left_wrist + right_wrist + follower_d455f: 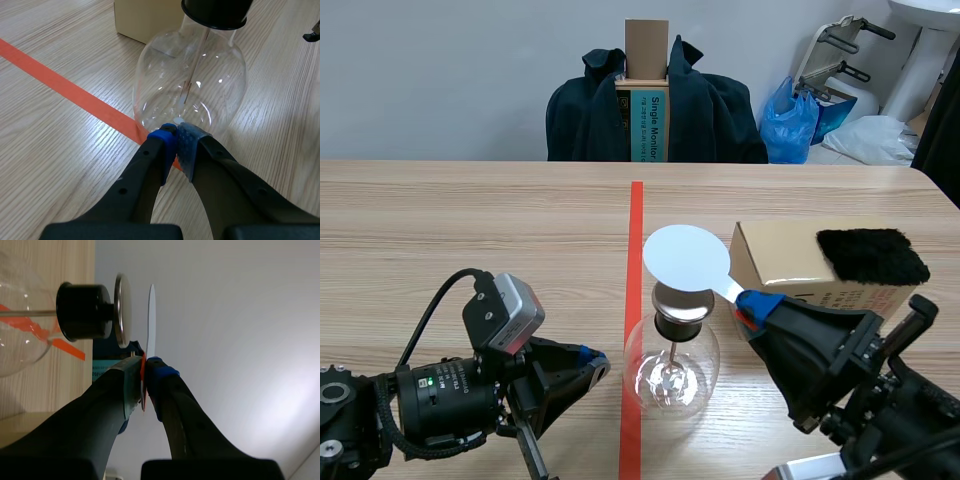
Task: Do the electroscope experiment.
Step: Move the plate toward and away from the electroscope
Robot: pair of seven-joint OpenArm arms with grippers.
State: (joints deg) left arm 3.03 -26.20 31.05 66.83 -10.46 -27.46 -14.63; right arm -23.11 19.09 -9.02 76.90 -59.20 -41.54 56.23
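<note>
The electroscope, a round glass flask [672,368] with a black stopper and a metal top plate [682,300], stands on the red tape line. My right gripper [756,305] is shut on the handle of a white round paddle [687,258] held just over the plate. In the right wrist view the paddle [151,315] is edge-on, a narrow gap from the plate [123,310], with the gripper [145,372] clamping its handle. My left gripper [598,366] is shut at the flask's lower left. In the left wrist view its tips [175,142] meet just in front of the flask [190,85].
A cardboard box [790,262] with a black fur cloth [872,255] on top stands behind and to the right of the flask. Across the table a chair draped with a dark jacket [655,110] holds another box. Bare wood lies to the left of the tape line [635,230].
</note>
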